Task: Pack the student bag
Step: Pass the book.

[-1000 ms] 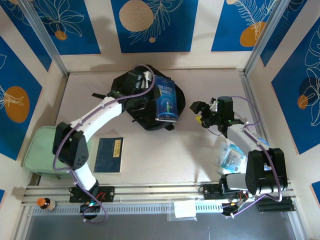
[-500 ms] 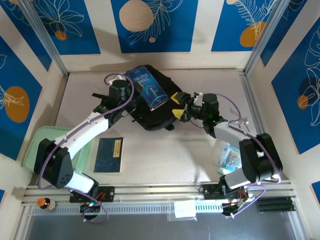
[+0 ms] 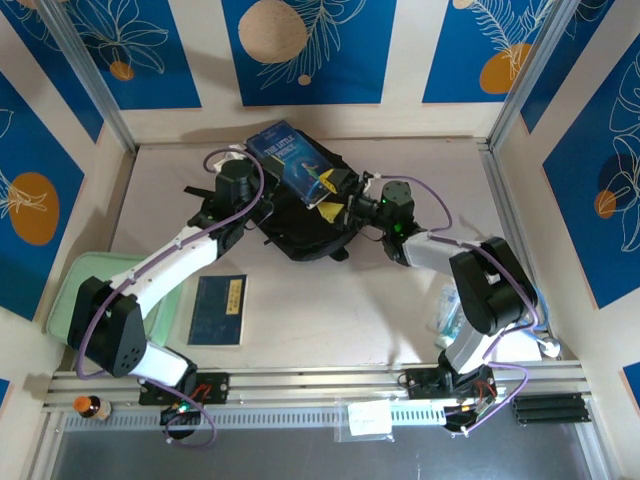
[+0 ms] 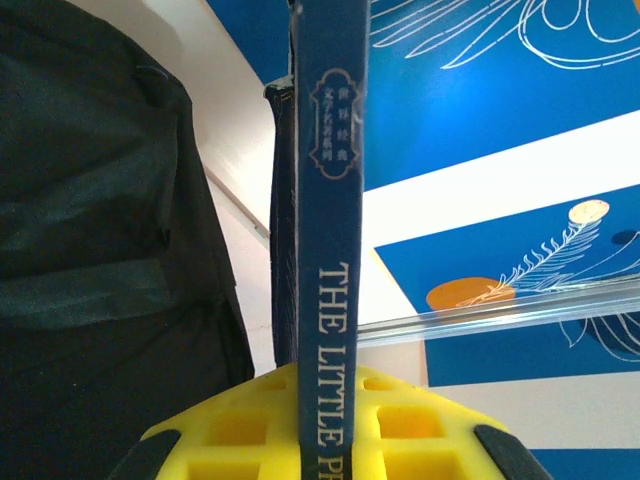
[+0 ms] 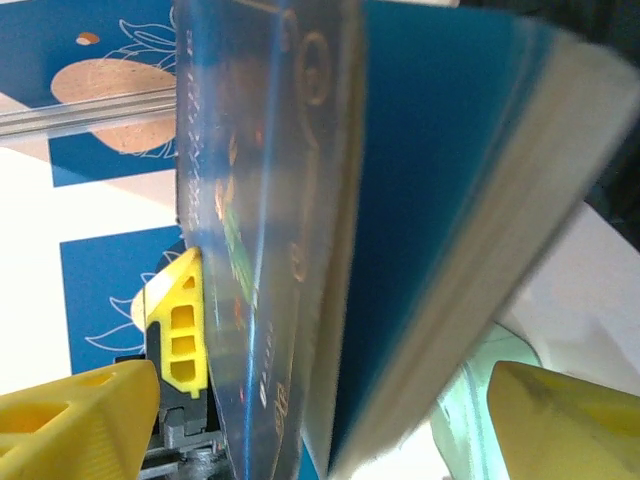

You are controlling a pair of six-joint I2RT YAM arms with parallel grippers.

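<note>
The student bag (image 3: 300, 225), black and soft, lies at the back middle of the table; its dark fabric (image 4: 90, 250) also shows in the left wrist view. Above it hangs a blue book, "The Little Prince" (image 3: 292, 158), spine (image 4: 330, 200) upright between yellow pads (image 4: 420, 430). My left gripper (image 3: 258, 172) (image 4: 330, 440) is shut on it. My right gripper (image 3: 330, 196) (image 5: 325, 420) is open, its yellow fingers (image 5: 80, 425) standing wide on either side of the book's free edge (image 5: 400, 200), apart from it.
A second dark blue book (image 3: 218, 310) lies flat near the left arm. A mint-green case (image 3: 85, 300) sits at the left edge. A clear plastic packet (image 3: 462, 315) lies by the right arm's base. A small bottle (image 3: 90, 405) stands on the front rail.
The left gripper has lifted the book higher over the bag and carried it back and left. The right arm has swung left from the table's right side until its open fingers straddle the book.
</note>
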